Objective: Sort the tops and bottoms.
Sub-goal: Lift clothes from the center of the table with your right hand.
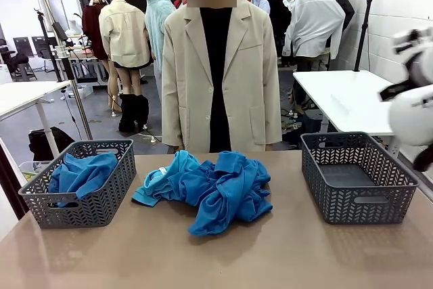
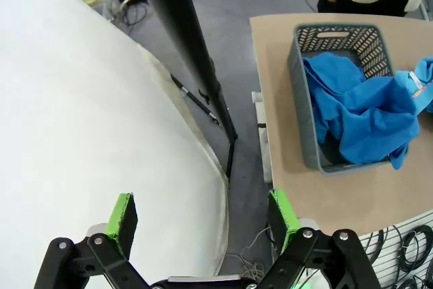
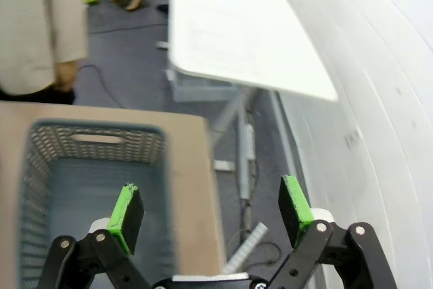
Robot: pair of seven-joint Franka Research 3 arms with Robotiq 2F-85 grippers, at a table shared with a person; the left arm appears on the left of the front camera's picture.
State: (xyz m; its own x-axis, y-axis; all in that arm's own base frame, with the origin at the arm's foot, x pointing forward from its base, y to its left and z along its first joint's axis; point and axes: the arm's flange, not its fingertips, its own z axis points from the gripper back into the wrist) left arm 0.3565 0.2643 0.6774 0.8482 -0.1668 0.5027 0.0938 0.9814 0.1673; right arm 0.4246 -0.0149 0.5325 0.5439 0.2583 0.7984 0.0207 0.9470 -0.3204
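While left tool [image 2: 201, 213] & right tool [image 3: 211, 209] hang wide open, nothing held | step: pre-reach | tops [image 1: 210, 191] heaped mid-tabletop [image 1: 304, 255] btwn left basket [image 1: 101, 208] (one inside) & right basket [image 1: 352, 201] | next: reach heap, pinch single garment

— Where is the front camera?
— On the robot's side, near the table [image 1: 216, 255], facing the person [image 1: 189, 79] opposite.
— And the wrist cameras?
— High off the table's ends, looking down. The one on the left gripper [image 2: 201, 197] shares the left basket [image 2: 301, 113] with the front view; the one on the right gripper [image 3: 210, 184], the right basket [image 3: 40, 167].
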